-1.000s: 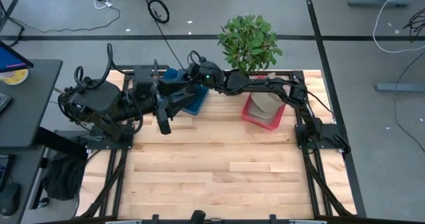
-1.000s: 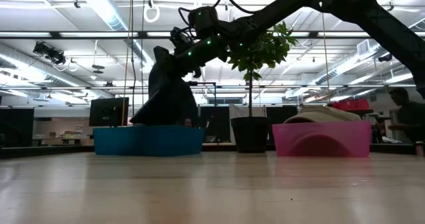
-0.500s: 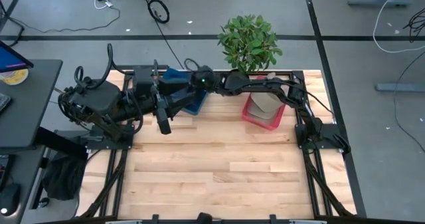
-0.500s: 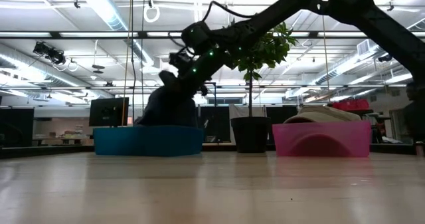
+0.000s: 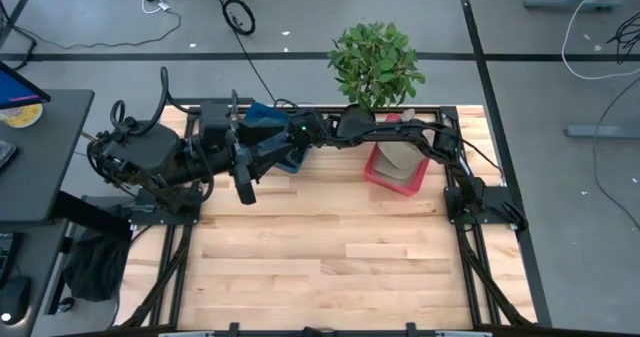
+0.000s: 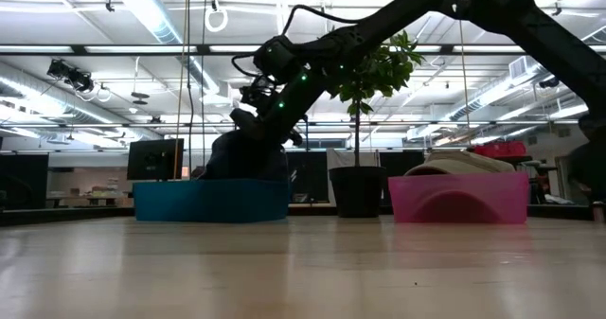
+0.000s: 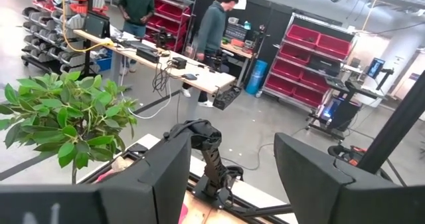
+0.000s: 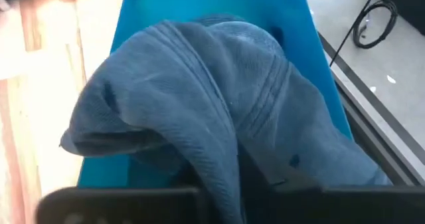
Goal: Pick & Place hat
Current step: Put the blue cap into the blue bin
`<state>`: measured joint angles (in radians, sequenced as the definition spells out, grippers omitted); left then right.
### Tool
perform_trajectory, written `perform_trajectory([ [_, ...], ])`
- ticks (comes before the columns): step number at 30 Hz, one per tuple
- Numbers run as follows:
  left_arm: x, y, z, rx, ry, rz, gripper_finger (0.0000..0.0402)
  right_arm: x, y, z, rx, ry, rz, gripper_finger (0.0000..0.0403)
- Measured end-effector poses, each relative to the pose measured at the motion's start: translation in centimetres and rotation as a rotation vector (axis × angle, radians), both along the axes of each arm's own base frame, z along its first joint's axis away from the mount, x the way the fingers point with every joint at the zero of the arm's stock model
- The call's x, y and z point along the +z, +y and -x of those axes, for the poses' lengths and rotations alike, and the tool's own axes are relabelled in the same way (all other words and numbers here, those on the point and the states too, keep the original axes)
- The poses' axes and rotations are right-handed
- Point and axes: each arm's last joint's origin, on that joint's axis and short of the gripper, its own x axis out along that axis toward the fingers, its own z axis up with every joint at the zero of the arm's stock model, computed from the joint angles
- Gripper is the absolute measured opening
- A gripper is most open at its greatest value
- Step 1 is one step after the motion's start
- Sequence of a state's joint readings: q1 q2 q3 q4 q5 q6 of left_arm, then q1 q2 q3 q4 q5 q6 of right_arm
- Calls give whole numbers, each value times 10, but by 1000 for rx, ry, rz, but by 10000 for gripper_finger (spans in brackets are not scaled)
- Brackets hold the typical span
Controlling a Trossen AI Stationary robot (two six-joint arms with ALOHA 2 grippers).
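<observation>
Hat: a blue cloth hat (image 8: 199, 111) sits crumpled in the blue bin (image 6: 210, 201) at the back of the bench (image 5: 330, 247).
Right tool: the right tool (image 6: 248, 130) reaches down into the blue bin, clenched on the hat's fabric.
Left tool: the left tool (image 5: 244, 187) waits over the bench's left side, beside the bin, fingers spread apart.
Pink bin: the pink bin (image 6: 458, 198) stands right of the potted plant (image 5: 375, 65), holding a light-coloured hat (image 6: 459, 166).

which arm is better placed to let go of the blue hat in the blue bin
Right. Its hand already grips the blue fabric hat and has it down in the blue plastic bin. The left hand hangs open beside the bin.
</observation>
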<state>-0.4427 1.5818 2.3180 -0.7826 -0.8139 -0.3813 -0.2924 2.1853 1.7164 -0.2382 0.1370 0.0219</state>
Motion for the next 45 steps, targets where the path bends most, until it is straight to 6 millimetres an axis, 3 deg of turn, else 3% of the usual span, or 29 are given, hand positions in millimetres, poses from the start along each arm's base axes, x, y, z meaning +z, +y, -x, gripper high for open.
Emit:
perform_trajectory([
  [12, -1, -1, 0, -35, 17, -33, 220, 33, 13, 17, 75, 40, -62, 248],
  [16, -1, -1, 0, -35, 18, -34, 220, 53, 25, 26, 97, 41, -81, 281],
  [20, -1, -4, 0, -57, 19, -33, 220, 75, 39, 31, 130, -13, -95, 289],
  [23, -1, -4, 1, -66, 20, -34, 220, 88, 45, 31, 150, -66, -60, 277],
  [26, -1, -4, 0, -73, 20, -34, 220, 93, 46, 28, 124, -123, -49, 233],
  [33, 0, -4, 0, -73, 22, -49, 220, 87, 35, 23, -27, -195, -111, 21],
  [38, 0, -4, 0, -73, 20, -49, 220, 74, 23, 20, -80, -192, -156, 7],
  [45, 0, -2, 0, -53, 20, -50, 220, 28, 4, 11, -40, -112, -321, 3],
])
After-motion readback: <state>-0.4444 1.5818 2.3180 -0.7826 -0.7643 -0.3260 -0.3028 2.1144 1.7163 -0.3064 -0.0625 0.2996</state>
